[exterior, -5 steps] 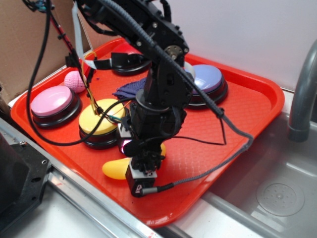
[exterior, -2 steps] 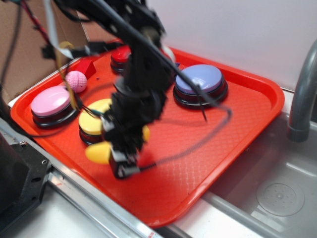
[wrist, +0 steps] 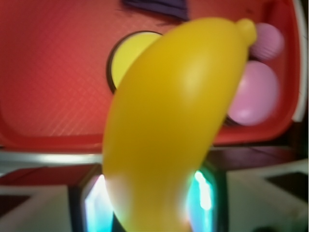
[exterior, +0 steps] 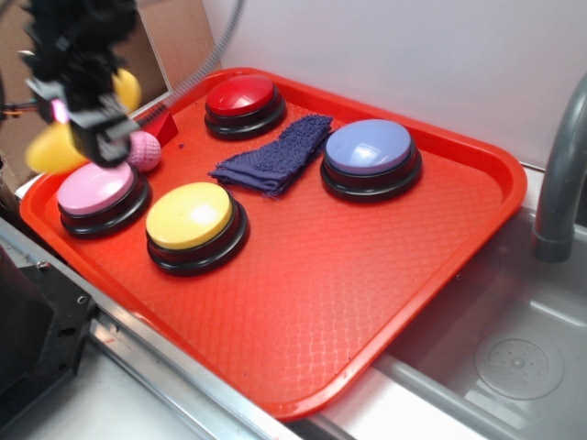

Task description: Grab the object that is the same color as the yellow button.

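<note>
The tool (exterior: 78,128), low over the tray's front a second ago, now hangs above the tray's left edge, pinching the toy banana (wrist: 169,125) (smooth, glossy, curved plastic), which has left the tray with it. Beneath lie the pink button (exterior: 95,188), the knobbly pink ball (exterior: 144,151) and the yellow button (exterior: 190,215), domed on a black base. The red tray (exterior: 367,302) shows a diamond-embossed surface, uncovering a knitted navy cloth (exterior: 275,156).

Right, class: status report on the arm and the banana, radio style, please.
Gripper shut on banana, raised over the tray's left edge. Yellow button untouched. Nothing obstructing.
</note>
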Available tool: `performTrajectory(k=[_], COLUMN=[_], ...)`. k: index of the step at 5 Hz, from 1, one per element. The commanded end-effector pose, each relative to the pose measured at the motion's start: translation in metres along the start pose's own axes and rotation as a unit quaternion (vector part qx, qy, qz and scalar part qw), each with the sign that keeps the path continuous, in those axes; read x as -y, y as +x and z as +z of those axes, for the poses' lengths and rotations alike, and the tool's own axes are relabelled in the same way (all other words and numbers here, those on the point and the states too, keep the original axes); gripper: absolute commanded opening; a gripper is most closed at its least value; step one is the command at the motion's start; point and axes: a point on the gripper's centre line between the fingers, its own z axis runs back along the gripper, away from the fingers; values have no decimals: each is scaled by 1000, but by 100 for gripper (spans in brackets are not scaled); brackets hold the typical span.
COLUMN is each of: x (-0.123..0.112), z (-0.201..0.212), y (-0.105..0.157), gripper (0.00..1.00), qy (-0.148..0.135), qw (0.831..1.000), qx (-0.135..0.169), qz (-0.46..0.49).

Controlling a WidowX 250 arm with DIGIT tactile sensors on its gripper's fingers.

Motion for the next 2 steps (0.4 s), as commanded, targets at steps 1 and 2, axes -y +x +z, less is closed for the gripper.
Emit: performTrajectory(k=[1,2], x=[-8,-7], z=[60,57], y=[-29,-29], gripper=[0,0], qy=[49,59], qw=[995,994], qx=[73,72], qz=[-43,-51])
